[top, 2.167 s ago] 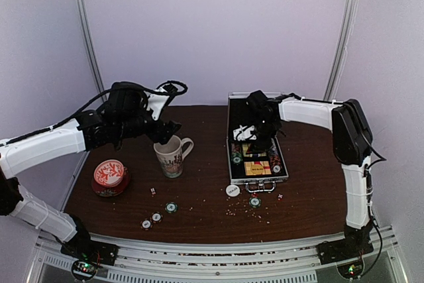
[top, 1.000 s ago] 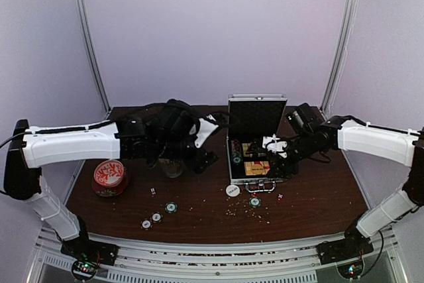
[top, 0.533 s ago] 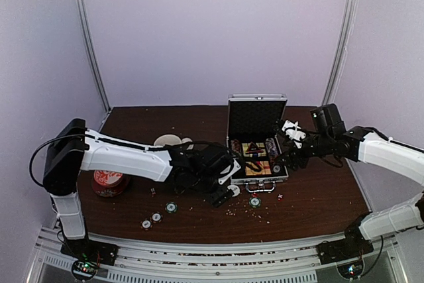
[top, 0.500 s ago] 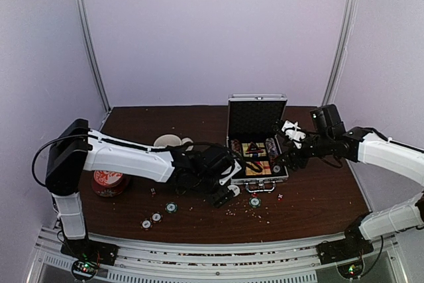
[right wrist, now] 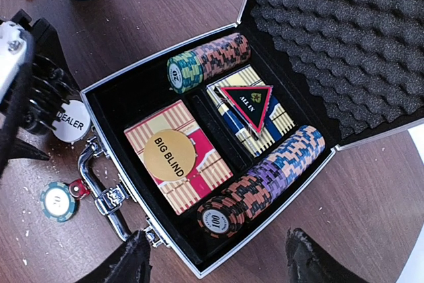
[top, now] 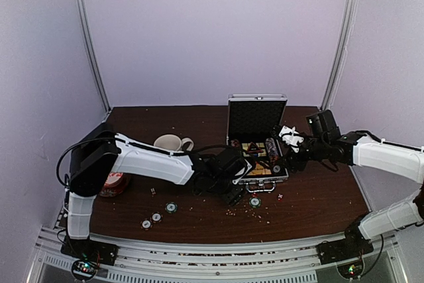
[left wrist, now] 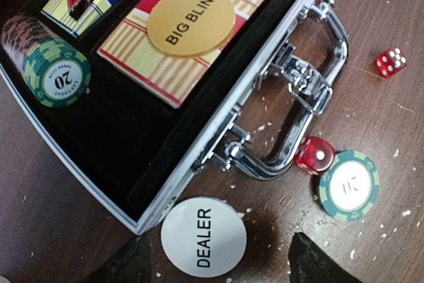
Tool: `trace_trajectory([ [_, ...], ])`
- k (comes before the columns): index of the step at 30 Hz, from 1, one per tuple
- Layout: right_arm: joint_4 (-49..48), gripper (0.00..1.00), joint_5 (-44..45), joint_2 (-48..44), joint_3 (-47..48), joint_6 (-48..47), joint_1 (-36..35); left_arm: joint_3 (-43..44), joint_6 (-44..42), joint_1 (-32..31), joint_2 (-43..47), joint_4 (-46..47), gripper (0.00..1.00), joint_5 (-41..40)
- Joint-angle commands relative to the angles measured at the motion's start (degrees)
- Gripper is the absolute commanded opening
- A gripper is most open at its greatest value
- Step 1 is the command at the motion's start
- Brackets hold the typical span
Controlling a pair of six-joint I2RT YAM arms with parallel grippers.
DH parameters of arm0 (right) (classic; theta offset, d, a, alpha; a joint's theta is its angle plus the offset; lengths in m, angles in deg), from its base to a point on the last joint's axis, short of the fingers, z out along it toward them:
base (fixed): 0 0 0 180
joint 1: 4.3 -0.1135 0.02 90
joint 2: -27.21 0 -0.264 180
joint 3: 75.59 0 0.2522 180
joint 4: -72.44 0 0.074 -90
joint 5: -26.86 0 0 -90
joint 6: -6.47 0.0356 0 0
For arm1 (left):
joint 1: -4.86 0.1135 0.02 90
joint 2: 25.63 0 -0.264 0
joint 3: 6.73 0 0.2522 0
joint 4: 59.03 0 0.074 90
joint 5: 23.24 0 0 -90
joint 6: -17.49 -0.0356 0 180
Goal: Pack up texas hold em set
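Observation:
The silver briefcase [top: 260,178] stands open, its foam lid [top: 257,118] upright. It holds two chip rows [right wrist: 265,183], a blue-yellow card box [right wrist: 255,120] and a red-yellow box with a BIG BLIND disc [right wrist: 169,154]. The white dealer button [left wrist: 203,236] lies on the table at the case's front left corner. My left gripper [left wrist: 218,268] is open just above it, a finger on each side. A red die [left wrist: 313,154] and a green chip [left wrist: 348,185] lie by the handle [left wrist: 311,97]. My right gripper [right wrist: 215,266] is open and empty over the case's right side.
A second red die [left wrist: 390,61] lies right of the handle. Three loose chips [top: 156,217] and small dice [top: 153,191] lie at the front left. The white mug [top: 171,142] stands behind my left arm, which partly hides the red tin [top: 114,183]. Crumbs litter the table.
My left arm has swung from the mug rightward and down to the dealer button. My right arm has drawn back from inside the case to its right side.

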Motion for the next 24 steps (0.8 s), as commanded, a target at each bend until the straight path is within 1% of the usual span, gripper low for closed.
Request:
trace_trajectory([
  [1,-1.1,0.71,1.5,0.4,-0.4,-1.3,0.0,3.0,2.3,1.0,-2.5,0.7,0.71,-0.9],
  [8,-0.9,0.71,1.8,0.6,-0.6,-1.9,-0.2,3.3,2.9,1.9,-3.7,0.2,0.67,-0.2],
  [17,-0.1,0.71,2.3,1.7,-0.4,-2.9,-0.7,2.6,3.2,1.9,-4.8,-1.1,0.51,1.4],
  [21,0.1,0.71,2.4,1.8,-0.4,-3.1,-0.9,1.5,4.1,1.9,-4.0,-3.0,0.47,2.3],
  [24,0.2,0.71,2.7,1.9,-0.5,-3.2,-1.0,-0.9,4.9,1.6,-2.2,-3.5,0.46,2.7],
])
